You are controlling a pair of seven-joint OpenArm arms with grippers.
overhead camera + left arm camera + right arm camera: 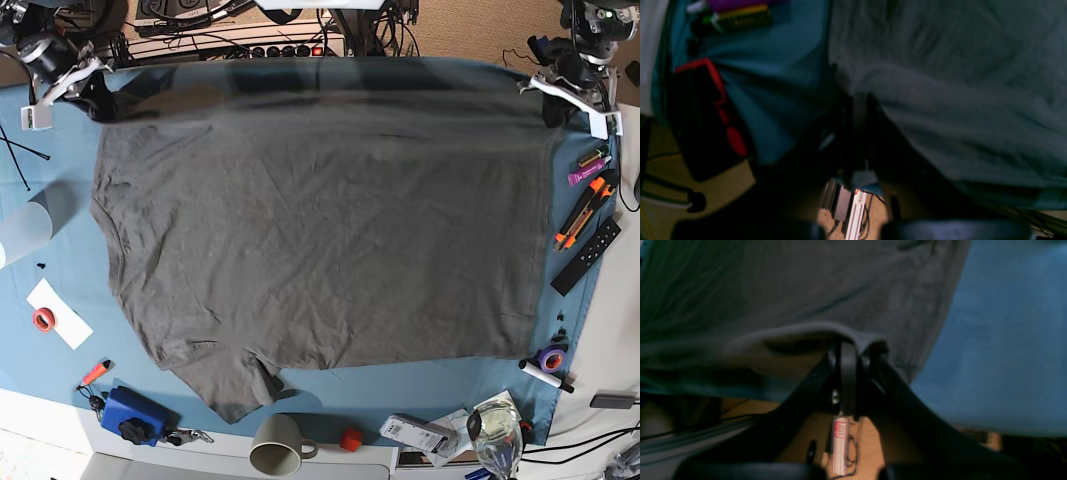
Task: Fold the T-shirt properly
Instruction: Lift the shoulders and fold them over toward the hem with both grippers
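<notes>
Holding the T-shirt at its two far corners: left end effector pressed together on the cloth edge, right end effector likewise, with a fold of grey fabric draped over its tips. In the base view the right end effector sits at the upper left corner and the left end effector at the upper right.

Shirt lies spread flat and broad across the table, on a blue-teal cover; one sleeve pokes out at the near edge. The far edge looks blurred and slightly lifted.

Handling, judged: thin soft cotton, light, no stiffness. It will sag between the two grips and drag on the cover, which may bunch with it. Edge pinches hold well; a hem or seam gives the surest purchase. Corners taken symmetrically should keep a fold line straight.

Surface and room: clutter rings the shirt.
- markers and a remote to the right
- mug, a glass and a tape roll along the near edge
- plastic cup and paper slip at left

Free margin is narrow at the near edge; a swept hem could catch the mug or glass. Cables run beyond the far edge.
</notes>
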